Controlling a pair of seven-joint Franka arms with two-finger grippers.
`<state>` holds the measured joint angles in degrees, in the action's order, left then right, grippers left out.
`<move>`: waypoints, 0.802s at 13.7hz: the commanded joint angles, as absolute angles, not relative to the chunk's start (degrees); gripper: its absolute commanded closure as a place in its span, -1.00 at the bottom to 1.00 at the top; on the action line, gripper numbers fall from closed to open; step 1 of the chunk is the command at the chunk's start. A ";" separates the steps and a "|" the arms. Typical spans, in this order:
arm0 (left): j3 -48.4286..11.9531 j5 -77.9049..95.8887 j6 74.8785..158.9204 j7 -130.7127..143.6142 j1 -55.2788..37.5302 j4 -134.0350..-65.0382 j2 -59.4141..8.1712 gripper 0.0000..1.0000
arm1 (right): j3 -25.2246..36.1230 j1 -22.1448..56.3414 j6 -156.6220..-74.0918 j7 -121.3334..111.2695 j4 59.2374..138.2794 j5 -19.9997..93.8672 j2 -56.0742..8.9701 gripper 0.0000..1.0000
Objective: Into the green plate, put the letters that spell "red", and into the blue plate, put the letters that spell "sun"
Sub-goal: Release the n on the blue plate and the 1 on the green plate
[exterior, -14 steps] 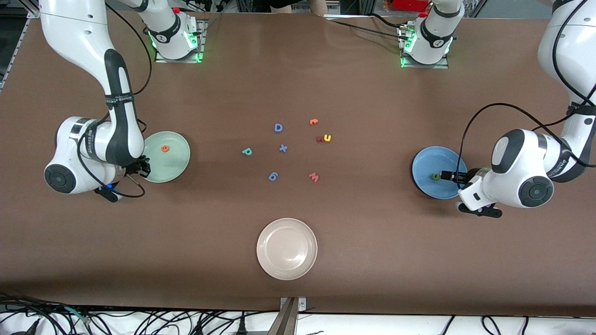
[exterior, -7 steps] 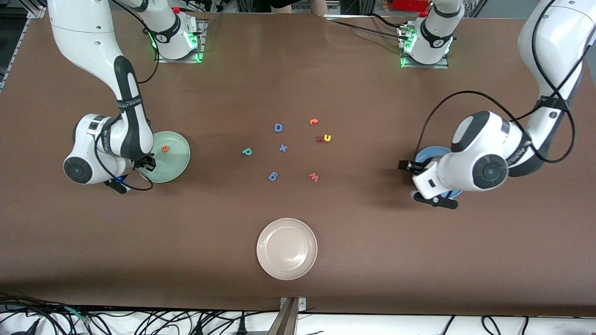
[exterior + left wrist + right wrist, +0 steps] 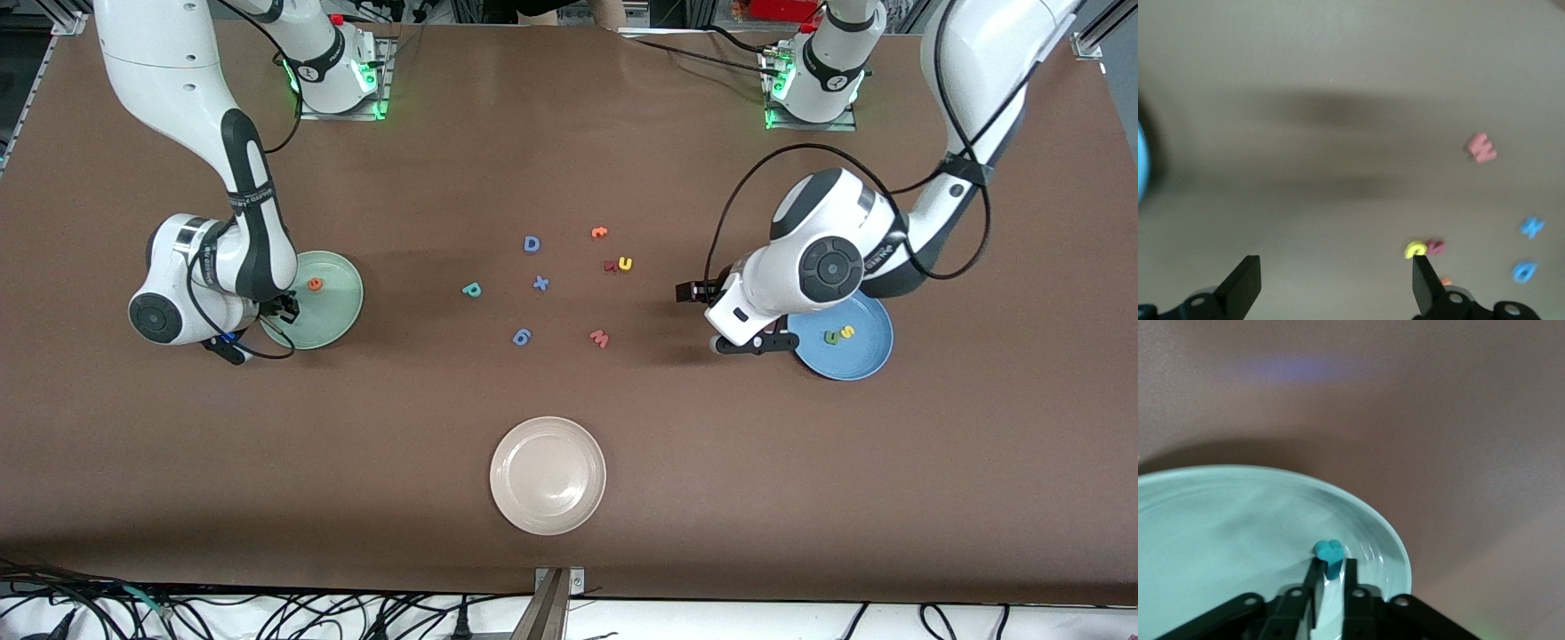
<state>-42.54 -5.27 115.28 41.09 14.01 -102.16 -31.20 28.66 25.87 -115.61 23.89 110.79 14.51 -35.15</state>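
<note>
A brown table [image 3: 569, 160] seen from above, with two white robot arms. The green plate [image 3: 331, 311] sits toward the right arm's end. An orange "e" [image 3: 314, 284] lies flat in it. The right gripper [image 3: 1331, 577] is low over the plate's rim, its fingers narrow with a small teal letter [image 3: 1329, 555] between the tips, standing on edge and just above or touching the plate; its long axis runs along the fingers.

The blue plate [image 3: 858, 351] sits toward the left arm's end. In it lie a dark-green "n" [image 3: 831, 337] and a yellow "s" [image 3: 847, 332], side by side, nearly touching. The left gripper [image 3: 1331, 283] hangs over bare table beside the blue plate, fingers spread wide and empty.

Mid-table lies a loose group: a teal "p" [image 3: 471, 289], a blue "D" [image 3: 532, 244], a blue "x" [image 3: 540, 284], a blue "6" [image 3: 522, 336], a pink "W" [image 3: 599, 338], an orange letter [image 3: 599, 233], and a yellow "u" [image 3: 625, 263] touching a dark-red letter [image 3: 611, 265]. The "u" lies flat.

A cream plate [image 3: 548, 476], nearest the front camera, holds nothing
</note>
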 commanded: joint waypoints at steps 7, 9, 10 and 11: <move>-30.78 -0.09 130.68 82.49 3.35 -112.31 -24.87 -1.00 | 28.39 30.13 -113.74 32.05 108.90 15.56 -29.19 -0.90; -29.88 0.09 132.96 89.26 2.38 -113.63 -24.79 -1.00 | 28.21 33.38 -113.55 39.68 107.41 15.73 -28.31 -0.90; -29.80 0.09 135.85 92.34 1.85 -114.86 -24.44 -1.00 | 27.17 34.62 -113.55 44.16 106.36 15.73 -28.30 -0.90; -29.79 0.09 139.45 95.24 1.50 -116.87 -23.22 -1.00 | 25.51 35.24 -113.64 48.99 105.22 15.91 -28.39 -0.90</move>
<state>-31.12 -1.99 134.52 89.69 3.35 -112.26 -27.50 27.30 33.42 -114.37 41.27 106.75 15.18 -28.90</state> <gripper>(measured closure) 0.000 0.048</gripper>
